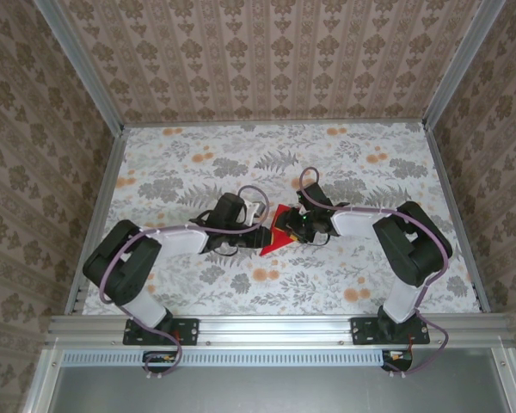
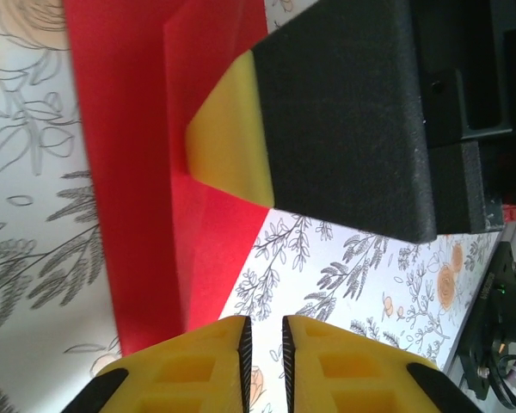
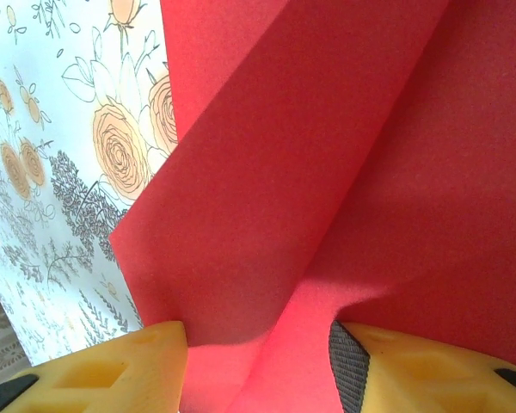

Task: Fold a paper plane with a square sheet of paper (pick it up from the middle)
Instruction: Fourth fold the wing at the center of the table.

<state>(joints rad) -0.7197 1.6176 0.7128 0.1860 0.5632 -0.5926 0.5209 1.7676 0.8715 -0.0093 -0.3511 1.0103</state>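
Observation:
The red square sheet of paper (image 1: pixel 279 234) lies creased and pointed on the table between both arms. In the left wrist view the paper (image 2: pixel 129 172) runs down the left side, and a yellow-tipped finger (image 2: pixel 228 138) of the right gripper rests on it. My left gripper (image 2: pixel 265 320) sits at the paper's lower edge, its jaws a narrow slit apart with only tablecloth showing between them. My right gripper (image 3: pixel 258 331) stands open and wide, straddling a raised fold of the paper (image 3: pixel 327 155) that passes between its fingers. From above, the left gripper (image 1: pixel 254 232) and right gripper (image 1: pixel 297 225) nearly meet over the sheet.
The floral tablecloth (image 1: pixel 267 155) covers the table, fenced by aluminium rails (image 1: pixel 103 198) and patterned walls. Both arms crowd the middle, cables looping over them. The right arm's black body (image 2: pixel 490 327) stands close to my left fingers.

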